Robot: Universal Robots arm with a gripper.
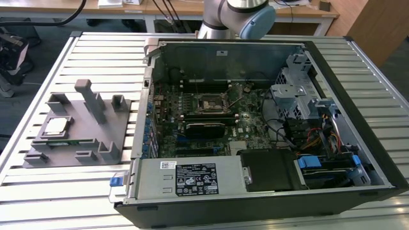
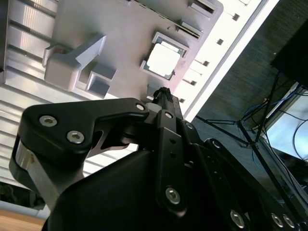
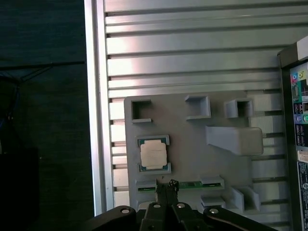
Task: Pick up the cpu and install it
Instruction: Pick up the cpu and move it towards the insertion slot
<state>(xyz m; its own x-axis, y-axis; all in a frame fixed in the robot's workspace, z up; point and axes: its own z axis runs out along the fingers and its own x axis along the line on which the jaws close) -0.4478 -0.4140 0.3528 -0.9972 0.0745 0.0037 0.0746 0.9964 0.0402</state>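
Closed jaws near one cpu (image 3: 153,155)

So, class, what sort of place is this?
Probably a robotics lab bench: a robot arm, an open computer case on a slotted metal table, a grey fixture holding the cpu.

A slatted metal table (image 1: 96,52) catches bright light (glaring white in both wrist views). Dark grey floor (image 1: 16,124) lies beside it. Pale wooden desks (image 1: 172,8) stand behind, with a wooden panel (image 1: 377,26) at the exterior view's right.
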